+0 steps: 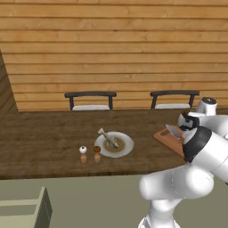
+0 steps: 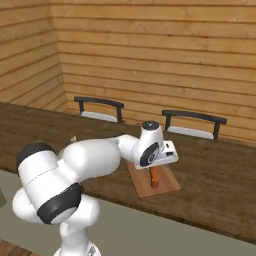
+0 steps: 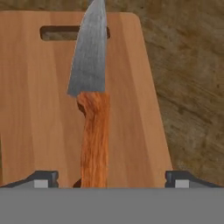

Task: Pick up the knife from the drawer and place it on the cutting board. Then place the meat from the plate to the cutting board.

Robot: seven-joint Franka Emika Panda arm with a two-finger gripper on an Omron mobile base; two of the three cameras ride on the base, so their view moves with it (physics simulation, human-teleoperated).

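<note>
While the gripper (image 3: 111,179) hangs over the cutting board (image 3: 39,109), its two fingertips (image 3: 43,178) stand wide apart on either side of the knife (image 3: 93,109), not touching the orange handle, so the jaws are released. From the right base camera the knife (image 2: 154,176) lies lengthwise on the board (image 2: 167,182) beneath the hand. On the dark wooden table (image 1: 40,138), well left of the board (image 1: 167,137), the meat (image 1: 108,137) lies on the plate (image 1: 126,146), with two small shakers (image 1: 83,149) just beside it. The drawer (image 1: 22,209) stands open at lower left.

No readable text or labels, though rendering is coarse.
</note>
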